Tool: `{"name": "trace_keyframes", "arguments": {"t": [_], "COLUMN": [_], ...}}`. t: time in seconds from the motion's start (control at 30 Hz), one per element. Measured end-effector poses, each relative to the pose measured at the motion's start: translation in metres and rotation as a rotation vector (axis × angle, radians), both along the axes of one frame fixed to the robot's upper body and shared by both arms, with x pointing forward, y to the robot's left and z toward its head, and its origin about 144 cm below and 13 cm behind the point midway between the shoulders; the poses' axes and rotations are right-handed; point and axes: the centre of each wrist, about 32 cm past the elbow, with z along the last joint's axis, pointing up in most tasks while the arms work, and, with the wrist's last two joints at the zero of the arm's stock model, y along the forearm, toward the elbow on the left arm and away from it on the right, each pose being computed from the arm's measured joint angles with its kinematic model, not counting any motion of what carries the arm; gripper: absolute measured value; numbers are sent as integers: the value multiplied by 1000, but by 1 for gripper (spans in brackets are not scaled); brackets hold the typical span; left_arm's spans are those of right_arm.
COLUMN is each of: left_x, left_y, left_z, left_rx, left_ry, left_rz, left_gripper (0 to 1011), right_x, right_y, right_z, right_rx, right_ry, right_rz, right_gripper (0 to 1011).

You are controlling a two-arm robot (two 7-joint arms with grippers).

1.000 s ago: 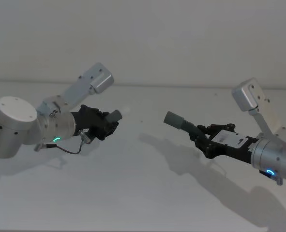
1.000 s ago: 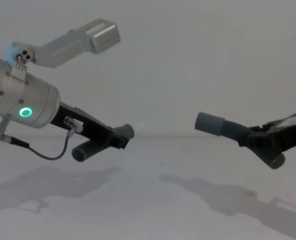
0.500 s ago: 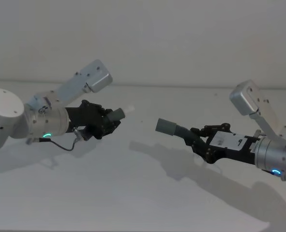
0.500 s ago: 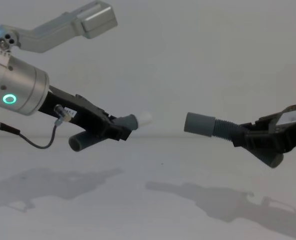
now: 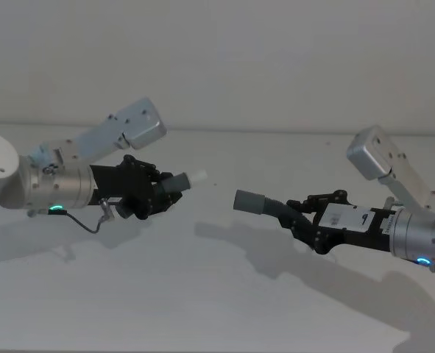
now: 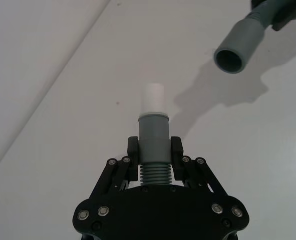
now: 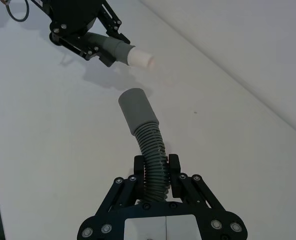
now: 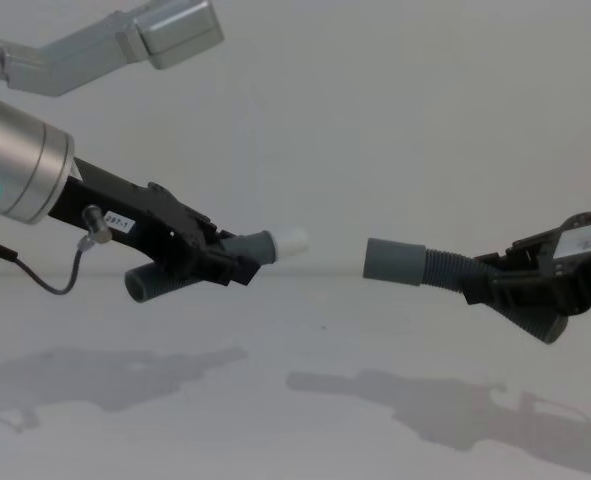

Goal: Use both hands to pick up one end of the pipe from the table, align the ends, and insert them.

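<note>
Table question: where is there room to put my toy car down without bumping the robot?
The bare table in front of and below both arms is free. Crowded is the middle, in the air: the left tool holds the white-tipped piece and the right tool holds the ribbed piece, ends facing across a gap.

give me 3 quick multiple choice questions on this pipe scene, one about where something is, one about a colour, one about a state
1. Where is the shorter pipe piece?
A. lying on the table
B. in the left gripper
C. in the right gripper

2. What colour is its narrow tip?
A. white
B. red
C. black

3. How do the tip and the collar stand?
A. fully inserted
B. touching
C. apart, facing each other

Answers:
1 B, the left gripper clamps it above the table.
2 A, the tip shows white against grey tube.
3 C, a clear gap separates them; the right gripper holds the longer piece.
</note>
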Motion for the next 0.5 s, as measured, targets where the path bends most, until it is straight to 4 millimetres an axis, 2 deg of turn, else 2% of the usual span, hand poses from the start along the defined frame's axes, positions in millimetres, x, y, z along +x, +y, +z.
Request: {"name": "trace_keyframes", "arguments": {"t": [0.5], "left_x": [0], "left_y": [3], "left_z": [3], "left_rx": [18], "left_ry": [-6], "left_rz": [-112], "left_gripper": [365], "right_x": [5], "right_y": [3], "right_z": [5], "right_rx": [-11], "right_ry": [-6], "right_rz": [24], "right_gripper": [283]}}
